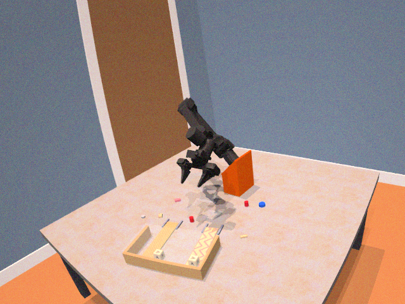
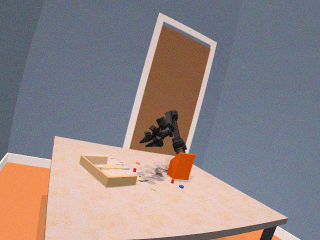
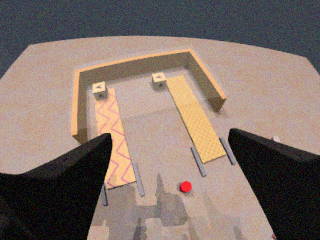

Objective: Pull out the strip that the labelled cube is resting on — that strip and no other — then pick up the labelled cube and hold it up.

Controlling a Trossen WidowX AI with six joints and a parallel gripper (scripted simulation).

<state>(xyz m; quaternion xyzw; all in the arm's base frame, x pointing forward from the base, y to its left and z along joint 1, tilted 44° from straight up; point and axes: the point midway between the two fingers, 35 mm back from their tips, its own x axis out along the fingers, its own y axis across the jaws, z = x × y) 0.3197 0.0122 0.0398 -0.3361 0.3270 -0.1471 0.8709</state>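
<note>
My gripper (image 1: 190,184) (image 2: 142,144) (image 3: 172,136) is open and empty, above the table on the open side of the tray. A zigzag strip (image 1: 206,241) (image 3: 120,150) lies along one side wall, with a pale cube (image 1: 193,259) (image 3: 100,90) on its far end. A finely crosshatched yellow strip (image 1: 164,236) (image 2: 113,167) (image 3: 195,122) lies towards the other side. A second pale cube (image 1: 159,253) (image 3: 159,80) stands at that strip's far end and looks beside it in the wrist view. Both cubes show dark marks, too small to read.
A three-sided wooden tray wall (image 1: 163,265) (image 2: 121,180) (image 3: 135,65) surrounds strips and cubes. Grey rails (image 1: 179,224) (image 3: 139,179) flank the strips' near ends. A red cylinder (image 1: 191,219) (image 3: 186,186) lies outside. An orange block (image 1: 238,178) (image 2: 180,166) stands by the arm's base, near a blue disc (image 1: 261,204).
</note>
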